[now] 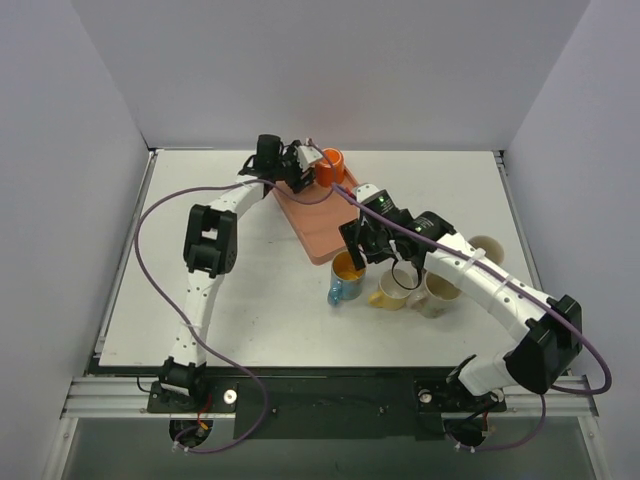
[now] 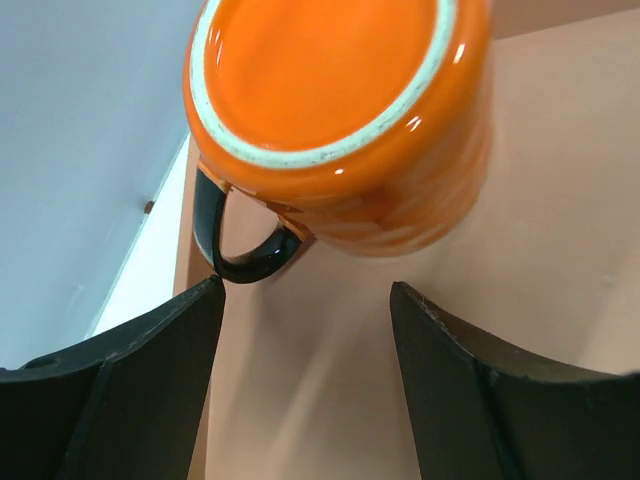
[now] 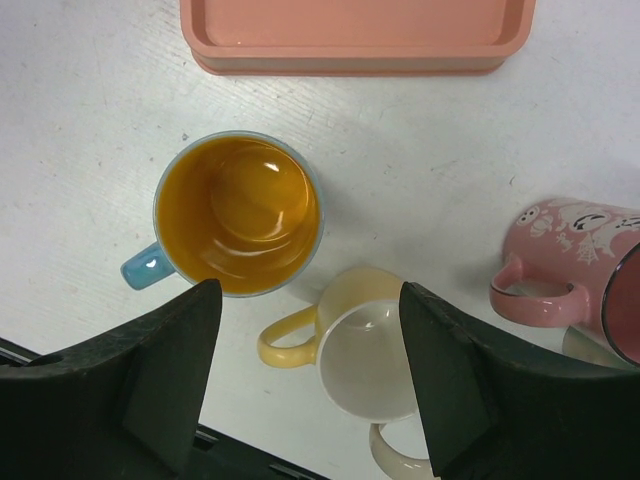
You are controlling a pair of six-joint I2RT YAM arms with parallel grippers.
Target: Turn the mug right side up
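Note:
An orange mug (image 1: pixel 332 163) with a black handle (image 2: pixel 245 255) stands upside down at the far end of the salmon tray (image 1: pixel 322 228). In the left wrist view its base (image 2: pixel 330 75) faces the camera. My left gripper (image 1: pixel 308 166) is open just short of the mug, its fingers to either side below it (image 2: pixel 305 295). The left fingertip (image 2: pixel 212 290) almost touches the handle, and nothing is held. My right gripper (image 1: pixel 362 243) is open and empty, hovering above upright mugs (image 3: pixel 310 300).
Near the tray's near end stand a blue mug with a yellow inside (image 3: pixel 237 212), a yellow mug (image 3: pixel 365 340) and a cream mug (image 1: pixel 437 295). A pink mug (image 3: pixel 570 265) stands upright to the right. A beige mug (image 1: pixel 487 248) sits further right.

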